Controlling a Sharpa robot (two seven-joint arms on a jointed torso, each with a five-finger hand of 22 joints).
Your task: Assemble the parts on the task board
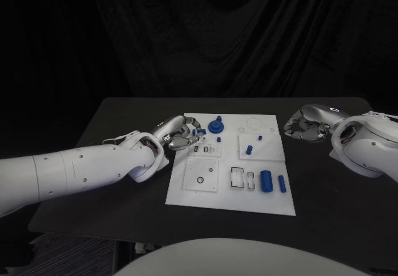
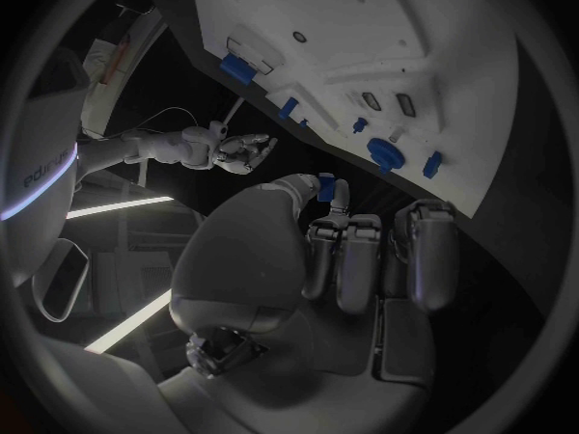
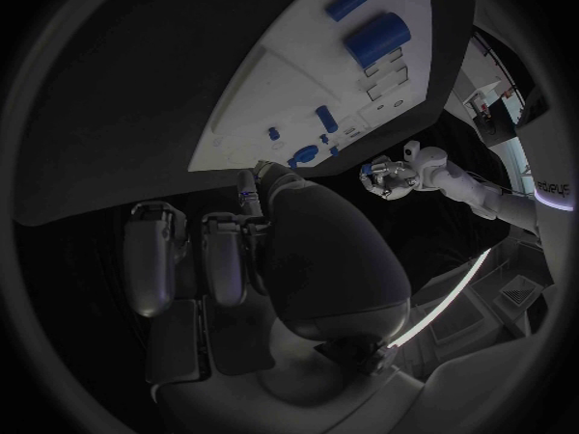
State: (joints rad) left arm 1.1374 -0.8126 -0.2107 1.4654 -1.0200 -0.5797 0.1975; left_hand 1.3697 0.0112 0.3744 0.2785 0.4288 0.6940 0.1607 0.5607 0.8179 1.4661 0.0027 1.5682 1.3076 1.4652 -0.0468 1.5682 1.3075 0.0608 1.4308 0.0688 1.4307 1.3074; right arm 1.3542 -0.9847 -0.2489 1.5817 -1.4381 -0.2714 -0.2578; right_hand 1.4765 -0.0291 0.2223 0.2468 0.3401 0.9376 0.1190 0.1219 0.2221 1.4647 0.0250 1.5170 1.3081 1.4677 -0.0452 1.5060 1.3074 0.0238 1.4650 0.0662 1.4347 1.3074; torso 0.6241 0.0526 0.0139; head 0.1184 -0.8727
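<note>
Your left hand (image 1: 176, 135) hovered at the task board's (image 1: 274, 198) left edge, pinching a small blue part (image 2: 326, 187) between thumb and fingertip; your right hand (image 1: 303, 125) hung off the board's right edge above the black worktop (image 1: 116, 201), fingers curled in on nothing. That pinch looked shallow, so any wrist twist could have dropped the part before it reached a socket, and a low approach risked knocking the round blue knob (image 1: 216, 126) beside it. On the board I counted one knob, one fat blue cylinder (image 1: 266, 180), one slim blue cylinder (image 1: 282, 184), and a few small blue pegs too small to count surely.
</note>
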